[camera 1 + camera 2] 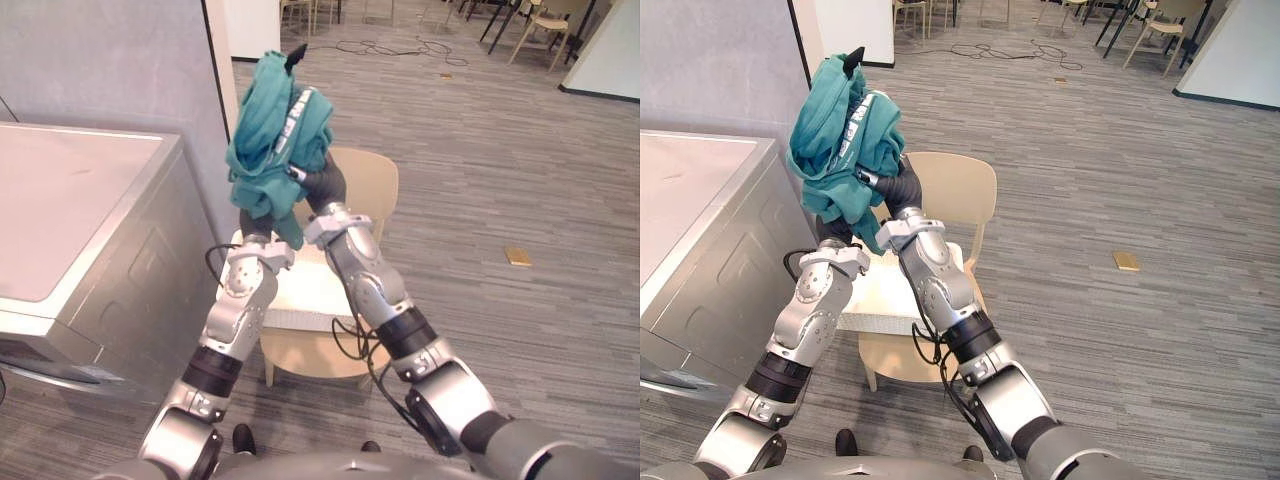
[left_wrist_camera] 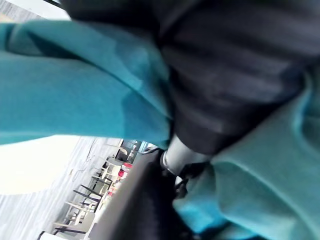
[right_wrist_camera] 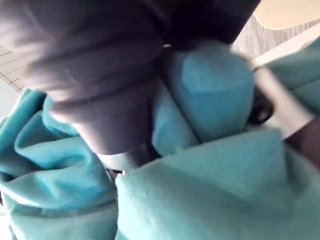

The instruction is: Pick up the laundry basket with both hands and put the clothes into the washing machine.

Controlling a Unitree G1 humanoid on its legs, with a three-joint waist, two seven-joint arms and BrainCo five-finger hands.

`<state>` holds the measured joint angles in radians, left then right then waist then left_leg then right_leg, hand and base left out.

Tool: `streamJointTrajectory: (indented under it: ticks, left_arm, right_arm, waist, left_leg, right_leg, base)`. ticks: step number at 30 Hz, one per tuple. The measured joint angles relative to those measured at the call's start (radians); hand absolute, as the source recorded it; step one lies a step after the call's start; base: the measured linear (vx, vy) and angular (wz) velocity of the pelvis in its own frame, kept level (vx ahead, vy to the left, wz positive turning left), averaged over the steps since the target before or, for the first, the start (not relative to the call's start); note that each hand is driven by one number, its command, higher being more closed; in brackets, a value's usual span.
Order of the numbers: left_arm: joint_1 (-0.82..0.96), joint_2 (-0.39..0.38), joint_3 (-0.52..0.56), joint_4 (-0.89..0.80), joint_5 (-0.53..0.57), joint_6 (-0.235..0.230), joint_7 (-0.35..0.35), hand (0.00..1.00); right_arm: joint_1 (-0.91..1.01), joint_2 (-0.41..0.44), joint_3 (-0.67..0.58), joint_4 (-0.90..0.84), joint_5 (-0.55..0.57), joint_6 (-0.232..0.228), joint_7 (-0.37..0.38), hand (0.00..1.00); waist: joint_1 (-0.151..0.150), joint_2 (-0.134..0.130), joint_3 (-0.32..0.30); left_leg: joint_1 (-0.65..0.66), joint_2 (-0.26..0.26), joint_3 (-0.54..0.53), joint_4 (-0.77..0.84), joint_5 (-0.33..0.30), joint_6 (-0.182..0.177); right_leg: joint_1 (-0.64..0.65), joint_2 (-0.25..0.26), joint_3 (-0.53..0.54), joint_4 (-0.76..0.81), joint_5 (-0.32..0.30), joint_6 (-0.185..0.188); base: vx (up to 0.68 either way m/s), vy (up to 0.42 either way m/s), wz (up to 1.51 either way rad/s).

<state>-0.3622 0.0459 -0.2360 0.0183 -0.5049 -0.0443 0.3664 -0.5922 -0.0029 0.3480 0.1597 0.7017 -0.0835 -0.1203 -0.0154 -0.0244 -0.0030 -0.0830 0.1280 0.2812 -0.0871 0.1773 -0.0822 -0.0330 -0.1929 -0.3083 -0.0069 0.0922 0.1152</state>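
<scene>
A bundle of teal clothes [image 1: 275, 140] is raised high in front of me, bunched between both hands. My right hand [image 1: 322, 185] is buried in the bundle's right side, with its dark cover and silver-tipped thumb showing. Below the bundle's lower edge, my left hand [image 1: 253, 222] reaches up into it. In both wrist views teal cloth [image 2: 60, 90] [image 3: 200, 190] wraps closely round each hand's dark cover. A white laundry basket [image 1: 310, 290] sits on a tan chair [image 1: 365, 180] beneath the arms. The silver washing machine [image 1: 80, 220] stands to the left.
A grey wall panel [image 1: 110, 70] rises behind the machine. A small tan object [image 1: 519, 256] lies on the wood-look floor to the right. Chairs, table legs and cables [image 1: 400, 45] stand far back in the room.
</scene>
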Motion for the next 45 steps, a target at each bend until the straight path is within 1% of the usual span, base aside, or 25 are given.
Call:
streamJointTrajectory:
  ticks: [2,4,5,7,9,10,12,15,17,19,22,23,27,29,31,32,33,34,35,37,39,41,43,44,45]
  left_arm:
    - [0.010,-0.008,0.024,-0.017,0.000,-0.001,0.001,1.00]
    - [0.015,-0.010,0.068,-0.037,0.000,-0.008,0.005,1.00]
    - [0.022,-0.011,0.091,-0.056,-0.002,-0.019,0.006,1.00]
    - [0.034,-0.011,0.138,-0.094,-0.004,-0.055,0.007,1.00]
    - [0.035,-0.012,0.159,-0.098,-0.004,-0.073,0.007,1.00]
    - [0.038,-0.011,0.172,-0.098,-0.004,-0.078,0.009,1.00]
    - [0.047,-0.011,0.188,-0.099,-0.004,-0.081,0.013,1.00]
    - [0.064,-0.011,0.201,-0.099,-0.004,-0.085,0.018,1.00]
    - [0.072,-0.011,0.217,-0.100,-0.004,-0.087,0.023,1.00]
    - [0.073,-0.011,0.239,-0.100,-0.003,-0.088,0.029,1.00]
    - [0.077,-0.011,0.283,-0.100,-0.002,-0.092,0.041,1.00]
    - [0.083,-0.011,0.305,-0.100,-0.002,-0.097,0.042,1.00]
    - [0.129,-0.011,0.400,-0.116,-0.001,-0.106,0.046,1.00]
    - [0.164,-0.011,0.437,-0.128,0.000,-0.110,0.046,1.00]
    - [0.221,-0.011,0.483,-0.133,0.000,-0.111,0.043,1.00]
    - [0.240,-0.011,0.496,-0.137,0.000,-0.111,0.042,1.00]
    - [0.284,-0.013,0.521,-0.151,-0.003,-0.111,0.035,1.00]
    - [0.337,-0.019,0.543,-0.174,-0.003,-0.111,0.019,1.00]
    - [0.367,-0.024,0.550,-0.184,-0.004,-0.111,0.009,1.00]
    - [0.479,-0.045,0.572,-0.209,-0.029,-0.112,-0.047,1.00]
    - [0.555,-0.065,0.580,-0.209,-0.051,-0.111,-0.086,1.00]
    - [0.621,-0.092,0.581,-0.209,-0.067,-0.109,-0.114,1.00]
    - [0.687,-0.115,0.573,-0.202,-0.103,-0.103,-0.152,1.00]
    - [0.726,-0.126,0.561,-0.195,-0.119,-0.091,-0.173,1.00]
    - [0.741,-0.130,0.555,-0.187,-0.124,-0.087,-0.184,1.00]
  right_arm:
    - [0.052,-0.004,0.004,-0.015,0.001,0.003,0.017,0.00]
    - [0.112,-0.007,0.009,-0.019,0.001,0.020,0.034,0.00]
    - [0.143,-0.012,0.018,-0.020,0.001,0.032,0.049,0.00]
    - [0.215,-0.061,0.039,-0.029,-0.002,0.068,0.088,0.00]
    - [0.259,-0.085,0.041,-0.043,-0.003,0.084,0.103,0.00]
    - [0.281,-0.094,0.041,-0.067,-0.003,0.093,0.124,0.00]
    - [0.296,-0.098,0.042,-0.105,-0.005,0.101,0.153,0.00]
    - [0.319,-0.115,0.044,-0.169,-0.042,0.103,0.206,0.00]
    - [0.337,-0.126,0.043,-0.192,-0.045,0.105,0.219,0.00]
    - [0.380,-0.134,0.037,-0.207,-0.074,0.105,0.233,0.00]
    - [0.487,-0.135,-0.006,-0.226,-0.081,0.107,0.249,0.00]
    - [0.529,-0.134,-0.037,-0.226,-0.081,0.108,0.250,0.00]
    - [0.662,-0.134,-0.159,-0.226,-0.085,0.110,0.249,0.00]
    - [0.723,-0.131,-0.226,-0.224,-0.122,0.110,0.246,0.00]
    - [0.797,-0.121,-0.322,-0.216,-0.122,0.112,0.239,0.00]
    - [0.813,-0.119,-0.344,-0.216,-0.122,0.113,0.239,0.00]
    - [0.844,-0.110,-0.398,-0.216,-0.143,0.115,0.239,0.00]
    - [0.870,-0.090,-0.465,-0.208,-0.175,0.115,0.233,0.00]
    - [0.878,-0.078,-0.500,-0.196,-0.192,0.115,0.222,0.00]
    - [0.908,-0.040,-0.636,-0.111,-0.226,0.115,0.175,0.00]
    - [0.928,-0.020,-0.716,-0.045,-0.247,0.115,0.146,0.00]
    - [0.946,-0.002,-0.773,0.012,-0.278,0.114,0.119,0.00]
    - [0.953,0.008,-0.813,0.107,-0.278,0.117,0.103,0.00]
    - [0.956,0.024,-0.844,0.170,-0.278,0.120,0.086,0.00]
    - [0.959,0.031,-0.855,0.192,-0.278,0.124,0.085,0.00]
  waist:
    - [0.002,0.000,0.000]
    - [0.000,0.000,0.000]
    - [0.000,0.000,0.000]
    - [-0.005,0.000,0.000]
    - [-0.006,0.000,0.000]
    - [-0.008,0.000,0.000]
    - [-0.014,0.000,0.000]
    - [-0.018,-0.002,-0.001]
    - [-0.014,-0.004,-0.003]
    - [-0.019,-0.005,-0.004]
    - [-0.024,-0.006,-0.005]
    - [-0.026,-0.006,-0.005]
    - [-0.040,-0.006,-0.006]
    - [-0.044,-0.006,-0.007]
    - [-0.046,-0.005,-0.015]
    - [-0.047,-0.006,-0.018]
    - [-0.048,-0.006,-0.024]
    - [-0.049,-0.006,-0.035]
    - [-0.049,-0.006,-0.041]
    - [-0.046,-0.005,-0.063]
    - [-0.045,0.000,-0.078]
    - [-0.045,0.007,-0.081]
    - [-0.042,0.012,-0.085]
    - [-0.040,0.016,-0.085]
    - [-0.039,0.017,-0.086]
  left_leg:
    - [0.004,0.000,0.004,0.000,0.000,0.000]
    - [0.010,0.000,0.011,0.000,0.000,0.000]
    - [0.013,0.001,0.019,0.000,-0.001,0.000]
    - [0.014,0.001,0.020,-0.001,-0.002,-0.002]
    - [0.014,0.002,0.021,-0.001,-0.005,-0.006]
    - [0.014,0.002,0.022,-0.001,-0.007,-0.008]
    - [0.014,0.002,0.025,-0.001,-0.009,-0.010]
    - [0.016,0.002,0.031,-0.001,-0.012,-0.010]
    - [0.016,0.003,0.045,-0.001,-0.015,-0.011]
    - [0.015,0.002,0.050,-0.001,-0.015,-0.010]
    - [0.015,0.003,0.054,0.000,-0.011,-0.005]
    - [0.016,0.003,0.056,0.000,-0.011,-0.005]
    - [0.016,0.003,0.064,0.000,-0.012,-0.006]
    - [0.016,0.003,0.066,0.000,-0.013,-0.006]
    - [0.016,0.003,0.067,0.000,-0.014,-0.007]
    - [0.017,0.003,0.067,0.000,-0.014,-0.008]
    - [0.019,0.003,0.067,-0.001,-0.017,-0.010]
    - [0.020,0.003,0.067,-0.001,-0.024,-0.017]
    - [0.021,0.003,0.067,-0.001,-0.026,-0.016]
    - [0.029,0.000,0.060,-0.001,-0.031,-0.016]
    - [0.031,-0.004,0.053,-0.001,-0.033,-0.015]
    - [0.034,-0.008,0.046,-0.001,-0.034,-0.014]
    - [0.034,-0.009,0.045,-0.001,-0.037,-0.009]
    - [0.036,-0.008,0.045,-0.001,-0.037,-0.009]
    - [0.038,-0.008,0.045,-0.001,-0.037,-0.009]
  right_leg:
    - [0.000,0.000,0.004,0.001,0.000,0.000]
    - [-0.001,0.000,0.012,0.001,0.000,-0.001]
    - [-0.001,0.000,0.020,0.002,-0.001,-0.003]
    - [-0.002,0.000,0.022,0.002,-0.001,-0.003]
    - [-0.003,0.000,0.024,0.000,-0.002,-0.002]
    - [-0.005,0.001,0.026,0.000,-0.001,-0.003]
    - [-0.006,0.001,0.029,-0.001,0.000,-0.004]
    - [-0.010,0.001,0.038,-0.003,0.001,-0.006]
    - [-0.021,0.002,0.051,-0.003,0.002,-0.007]
    - [-0.021,0.002,0.055,-0.005,0.005,-0.009]
    - [-0.022,0.002,0.063,-0.006,0.012,-0.006]
    - [-0.023,0.003,0.067,-0.007,0.016,0.000]
    - [-0.030,0.003,0.075,-0.007,0.016,0.000]
    - [-0.031,0.003,0.076,-0.007,0.016,0.000]
    - [-0.031,0.003,0.075,-0.007,0.010,-0.005]
    - [-0.031,0.003,0.075,-0.007,0.010,-0.004]
    - [-0.031,0.003,0.075,-0.007,0.006,-0.002]
    - [-0.031,0.002,0.075,-0.007,0.005,-0.002]
    - [-0.031,0.002,0.074,-0.007,0.004,-0.001]
    - [-0.018,-0.002,0.071,-0.007,-0.002,0.000]
    - [-0.013,-0.006,0.064,-0.005,-0.008,0.004]
    - [-0.004,-0.011,0.053,-0.005,-0.010,0.006]
    - [-0.004,-0.012,0.051,-0.003,-0.010,0.006]
    - [-0.003,-0.012,0.050,0.000,-0.011,0.006]
    - [-0.001,-0.012,0.050,0.001,-0.011,0.006]
  base:
    - [0.00,0.003,-0.05]
    - [-0.01,0.003,-0.11]
    - [-0.01,0.002,-0.12]
    - [0.00,0.001,-0.05]
    - [-0.01,0.004,-0.02]
    - [-0.02,0.008,-0.04]
    - [-0.01,0.007,-0.04]
    - [0.00,0.004,-0.04]
    - [0.01,0.004,-0.18]
    - [0.03,-0.003,-0.13]
    - [0.04,-0.004,-0.04]
    - [0.02,-0.002,-0.05]
    - [0.02,0.001,-0.06]
    - [0.00,0.001,-0.03]
    - [0.00,0.000,0.00]
    - [0.00,0.000,0.00]
    - [0.00,0.000,0.00]
    - [0.00,0.000,0.00]
    - [0.00,0.000,0.00]
    - [0.02,0.009,0.09]
    - [0.01,0.016,0.13]
    - [0.00,0.018,0.13]
    - [-0.01,0.010,0.04]
    - [0.00,0.000,0.00]
    - [0.00,0.000,0.00]
